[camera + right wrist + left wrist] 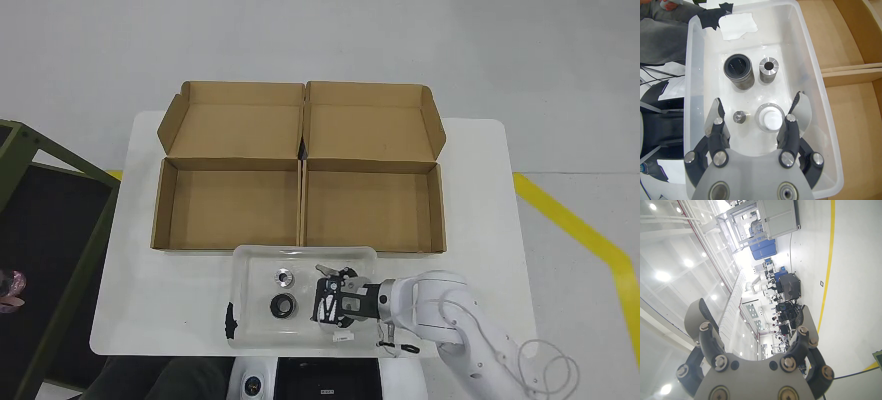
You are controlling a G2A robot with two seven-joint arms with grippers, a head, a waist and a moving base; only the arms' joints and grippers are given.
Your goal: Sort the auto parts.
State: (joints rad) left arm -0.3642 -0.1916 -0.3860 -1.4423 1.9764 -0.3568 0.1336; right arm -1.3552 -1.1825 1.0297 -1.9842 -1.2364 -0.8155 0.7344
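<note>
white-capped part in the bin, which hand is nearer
Right. The right hand is open over the white-capped part in the clear bin; the left hand points off at the room, away from it.

Glossy translucent plastic bin [802, 56], brushed metal sleeve [768, 70], matt brown cardboard box [230, 210]

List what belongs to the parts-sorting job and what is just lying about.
Job: clear bin; large bearing; steel sleeve; small stud; white-capped part; left cardboard box; right cardboard box; right gripper.
Lying about: torn paper; black tape; yellow floor line.
</note>
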